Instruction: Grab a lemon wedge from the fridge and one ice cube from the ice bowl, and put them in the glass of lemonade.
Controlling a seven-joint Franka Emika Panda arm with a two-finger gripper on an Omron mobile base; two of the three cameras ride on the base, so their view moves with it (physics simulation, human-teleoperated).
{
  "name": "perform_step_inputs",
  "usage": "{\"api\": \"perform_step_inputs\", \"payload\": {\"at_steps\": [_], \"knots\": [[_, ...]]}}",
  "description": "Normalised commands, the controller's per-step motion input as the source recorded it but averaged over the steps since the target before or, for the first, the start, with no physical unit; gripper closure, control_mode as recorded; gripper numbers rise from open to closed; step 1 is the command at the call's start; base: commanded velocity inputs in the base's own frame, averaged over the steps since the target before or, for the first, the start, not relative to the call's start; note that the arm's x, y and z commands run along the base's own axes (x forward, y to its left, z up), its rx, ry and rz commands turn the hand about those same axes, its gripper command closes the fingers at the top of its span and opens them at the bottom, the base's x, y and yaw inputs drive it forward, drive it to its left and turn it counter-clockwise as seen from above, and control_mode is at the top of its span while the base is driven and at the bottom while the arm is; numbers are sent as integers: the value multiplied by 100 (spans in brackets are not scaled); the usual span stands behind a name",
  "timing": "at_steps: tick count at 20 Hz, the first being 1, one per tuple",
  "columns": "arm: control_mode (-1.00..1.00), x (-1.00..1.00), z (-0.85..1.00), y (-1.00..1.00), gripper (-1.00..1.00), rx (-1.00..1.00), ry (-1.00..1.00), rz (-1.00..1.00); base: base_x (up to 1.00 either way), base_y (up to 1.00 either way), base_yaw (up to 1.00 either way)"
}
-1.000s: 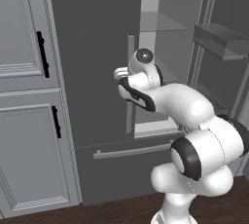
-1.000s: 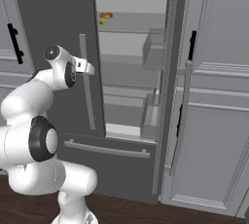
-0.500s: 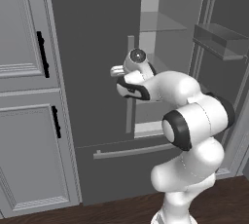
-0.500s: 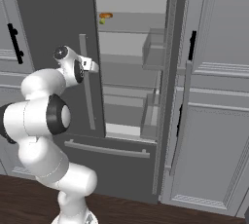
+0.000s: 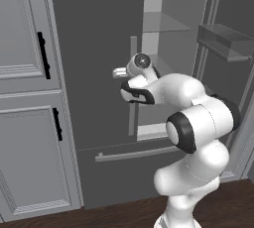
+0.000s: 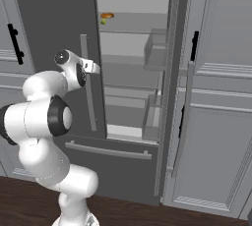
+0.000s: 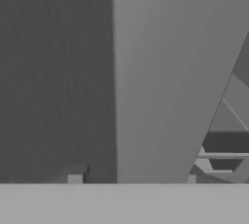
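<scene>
Pincer: the pincer (image 6: pixel 97 68) sits at the end of the white arm, raised to chest height against the fridge's left door. In the hand view a broad pale bar runs between its two finger tips (image 7: pixel 75 175), which stand either side of it. How far the jaws have drawn in, and whether they press on the bar, I cannot tell.

Handle: the bar is the left door's long light grey vertical handle (image 6: pixel 88 85). In the left base view the pincer (image 5: pixel 119 72) lies just beside the upper part of the handle (image 5: pixel 133 98).

Left door: dark grey, still closed.

Fridge: the fridge (image 6: pixel 54 18) is tall and dark grey, with a bottom drawer (image 6: pixel 113 166) carrying a horizontal bar. Its right door (image 6: pixel 170 87) stands wide open, showing a pale interior with glass shelves and door bins.

Lemon wedge: the lemon wedge (image 6: pixel 103 22) is a tiny yellow-green bit on the top shelf, near its left end. It lies well above the pincer and a little to the right, deeper inside the fridge, well apart from it.

Orange item: a slightly larger orange oblong item (image 6: pixel 107 15) rests just beside the wedge.

Cabinets: light grey panelled cabinets (image 5: pixel 27 118) with black handles flank the fridge.

Floor: dark wood floor (image 6: pixel 147 214).
</scene>
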Motion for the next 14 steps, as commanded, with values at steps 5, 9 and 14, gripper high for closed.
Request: {"api": "perform_step_inputs", "payload": {"at_steps": [5,9,14], "knots": [[-100,-16,7,5,100,0,2,-2,0,0,0],[-100,-90,48,15,100,0,0,0,0,0,0],[-100,-100,74,49,100,-3,0,0,0,0,0]]}}
